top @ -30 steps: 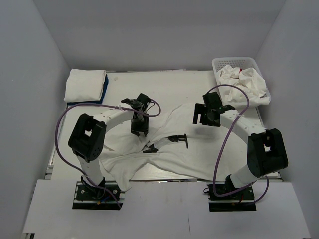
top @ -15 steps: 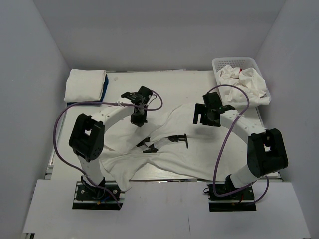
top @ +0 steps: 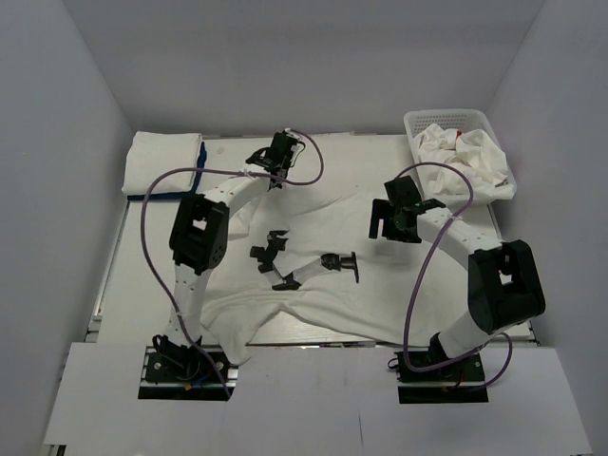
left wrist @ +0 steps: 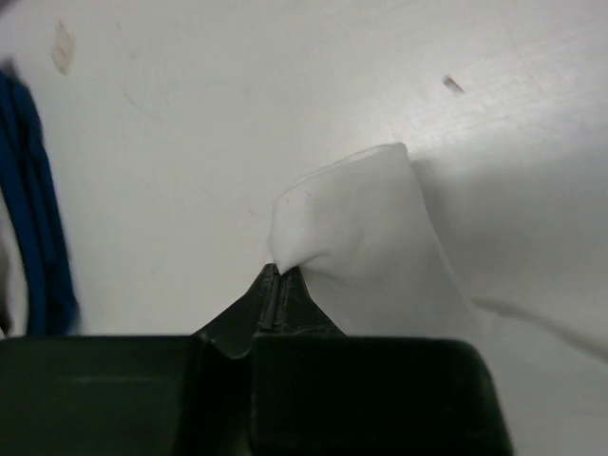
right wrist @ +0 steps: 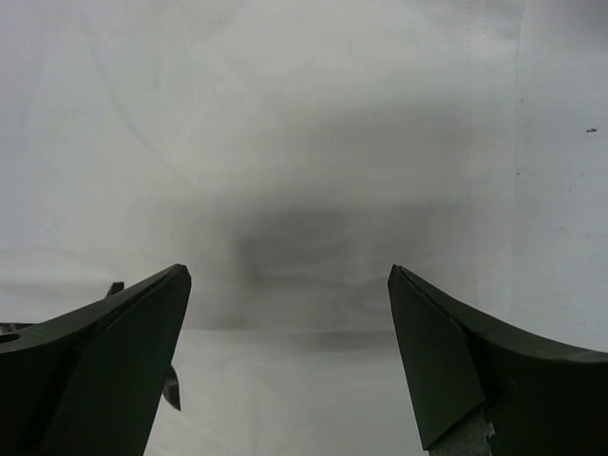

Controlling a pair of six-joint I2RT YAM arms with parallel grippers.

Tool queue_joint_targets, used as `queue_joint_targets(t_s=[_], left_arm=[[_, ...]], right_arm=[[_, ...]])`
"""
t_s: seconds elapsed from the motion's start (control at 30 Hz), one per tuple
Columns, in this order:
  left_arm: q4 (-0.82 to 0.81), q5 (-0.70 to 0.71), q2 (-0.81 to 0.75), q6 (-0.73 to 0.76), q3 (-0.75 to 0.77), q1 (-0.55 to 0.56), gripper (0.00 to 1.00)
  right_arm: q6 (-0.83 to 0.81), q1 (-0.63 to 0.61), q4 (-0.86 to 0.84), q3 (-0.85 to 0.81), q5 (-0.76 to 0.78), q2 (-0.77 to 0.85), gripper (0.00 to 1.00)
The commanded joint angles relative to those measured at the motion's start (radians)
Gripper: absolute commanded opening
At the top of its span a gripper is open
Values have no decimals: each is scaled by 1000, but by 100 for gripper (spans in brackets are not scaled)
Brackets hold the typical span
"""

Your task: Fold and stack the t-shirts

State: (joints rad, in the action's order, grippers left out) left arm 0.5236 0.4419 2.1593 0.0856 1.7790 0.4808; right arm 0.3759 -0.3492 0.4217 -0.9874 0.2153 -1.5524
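Observation:
A white t-shirt (top: 380,294) with black print (top: 304,268) lies spread over the middle of the table. My left gripper (top: 276,160) is stretched to the far side and is shut on a corner of this t-shirt (left wrist: 361,218), the cloth pinched at the fingertips (left wrist: 278,285). My right gripper (top: 394,220) is open and empty, hovering over the shirt's right part (right wrist: 285,142). A folded white shirt (top: 163,161) lies on a folded blue one (top: 199,166) at the back left; the blue edge also shows in the left wrist view (left wrist: 38,218).
A white mesh basket (top: 415,122) at the back right holds crumpled white shirts (top: 470,157), one with a bit of red. White walls close the table on three sides. Bare table shows beside the shirt (right wrist: 570,142).
My left gripper has moved from the table's middle to the far side, drawing the shirt's corner with it; the black print has shifted. The right arm has stayed still.

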Motion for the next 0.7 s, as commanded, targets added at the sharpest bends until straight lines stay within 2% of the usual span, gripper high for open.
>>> queue_joint_targets(t_s=[0.0, 0.17, 0.2, 0.27, 0.3, 0.33, 0.4, 0.53, 0.6, 0.67], left_arm=[[-233, 101, 97, 289, 100, -37, 0], [-462, 52, 151, 399, 141, -91, 0], [-496, 52, 151, 410, 152, -102, 25], [-578, 86, 163, 431, 161, -117, 52], [-594, 96, 163, 431, 161, -117, 78], [-594, 96, 163, 412, 174, -117, 100], [-455, 69, 117, 347, 209, -117, 100], [-161, -15, 50, 84, 218, -126, 100], [6, -77, 25, -31, 180, -152, 100], [62, -187, -13, -196, 97, -188, 100]], right_arm=[[-15, -2, 32, -51, 59, -21, 90], [-17, -2, 46, -74, 68, -38, 90], [-17, -2, 43, -76, 65, -38, 90], [-19, -4, 39, -73, 61, -34, 90], [-19, -4, 38, -76, 56, -35, 90], [-17, -4, 37, -77, 53, -32, 90], [-15, -4, 37, -76, 47, -28, 90], [-3, -5, 12, -51, 22, -6, 90], [0, -5, 9, -45, 7, -3, 90], [3, -4, 9, -39, 1, -3, 90]])
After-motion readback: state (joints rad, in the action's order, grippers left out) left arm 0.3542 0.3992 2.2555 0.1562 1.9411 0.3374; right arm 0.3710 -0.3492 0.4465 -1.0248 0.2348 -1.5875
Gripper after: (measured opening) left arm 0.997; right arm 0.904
